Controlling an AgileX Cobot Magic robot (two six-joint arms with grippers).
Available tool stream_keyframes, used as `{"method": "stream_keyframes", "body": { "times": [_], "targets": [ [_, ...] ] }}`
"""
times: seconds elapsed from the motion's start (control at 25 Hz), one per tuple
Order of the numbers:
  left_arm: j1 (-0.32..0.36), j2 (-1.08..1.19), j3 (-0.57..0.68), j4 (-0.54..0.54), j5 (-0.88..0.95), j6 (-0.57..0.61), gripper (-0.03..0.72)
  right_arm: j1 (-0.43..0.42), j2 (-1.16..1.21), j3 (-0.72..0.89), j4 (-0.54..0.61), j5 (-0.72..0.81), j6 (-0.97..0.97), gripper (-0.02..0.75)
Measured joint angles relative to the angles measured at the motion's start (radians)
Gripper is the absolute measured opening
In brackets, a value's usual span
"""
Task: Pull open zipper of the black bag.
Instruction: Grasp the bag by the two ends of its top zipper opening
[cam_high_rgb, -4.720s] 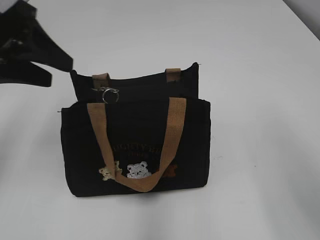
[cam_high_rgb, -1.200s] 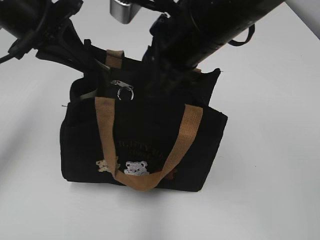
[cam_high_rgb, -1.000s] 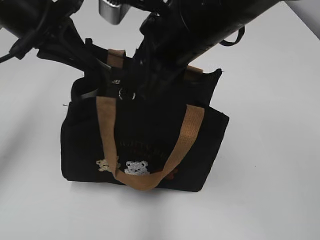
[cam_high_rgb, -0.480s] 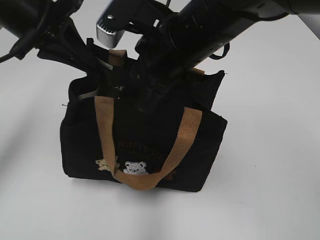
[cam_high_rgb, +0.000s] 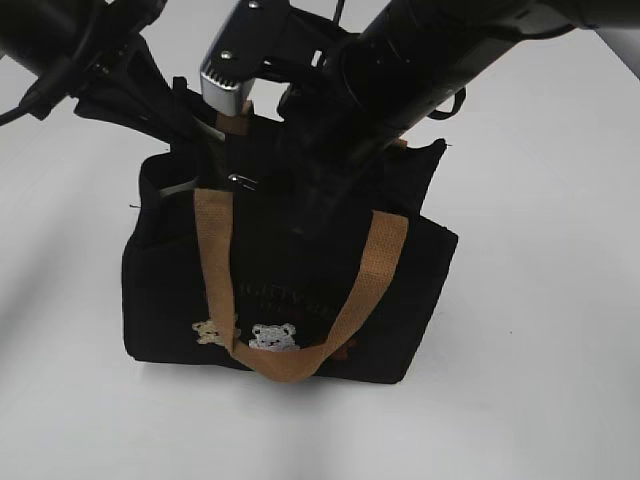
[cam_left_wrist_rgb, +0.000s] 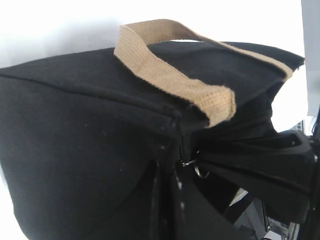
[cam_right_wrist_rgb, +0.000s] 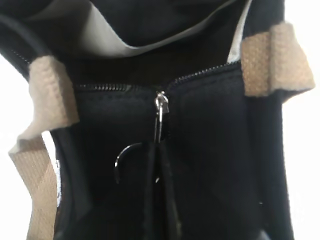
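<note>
The black bag (cam_high_rgb: 280, 270) stands upright on the white table, its tan front handle (cam_high_rgb: 290, 360) hanging over the embroidered bears. Its zipper (cam_right_wrist_rgb: 125, 87) runs across the top edge, and the metal slider (cam_right_wrist_rgb: 161, 100) sits near the middle of the right wrist view. My right gripper (cam_right_wrist_rgb: 161, 155) is shut on the pull hanging from that slider, and the silver ring (cam_right_wrist_rgb: 120, 160) curves out to the left of the fingers. In the exterior view the right gripper (cam_high_rgb: 275, 185) comes down onto the bag top. My left gripper (cam_left_wrist_rgb: 167, 187) is shut on the bag's end fabric (cam_left_wrist_rgb: 75, 140), at the top left corner (cam_high_rgb: 185, 150).
White table (cam_high_rgb: 540, 330) lies all around the bag. Both black arms cross above the bag's back half, and a grey metal part of the right wrist (cam_high_rgb: 228, 70) hangs over the rear tan handle (cam_high_rgb: 235, 118).
The right gripper has come down onto the zipper pull and shut on it. The ring, plain a second ago in the exterior view, is now covered. The left gripper has kept its hold.
</note>
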Motion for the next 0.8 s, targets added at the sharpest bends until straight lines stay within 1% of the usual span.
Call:
{"method": "stream_keyframes", "body": {
  "times": [0.2, 0.44, 0.6, 0.8],
  "targets": [
    [0.0, 0.0, -0.001, -0.003, 0.0, 0.0, -0.01, -0.006, -0.043, 0.0, -0.012, 0.009, 0.009, -0.001],
    [0.0, 0.0, -0.002, -0.005, 0.002, 0.0, -0.01, -0.046, -0.1, 0.0, -0.086, 0.043, 0.091, -0.001],
    [0.0, 0.0, -0.002, -0.008, 0.002, 0.0, -0.01, -0.08, -0.12, 0.0, -0.145, 0.109, 0.152, -0.001],
    [-0.001, 0.0, -0.002, 0.037, -0.006, 0.0, -0.01, -0.144, -0.139, 0.0, -0.202, 0.219, 0.259, -0.001]
  ]
}}
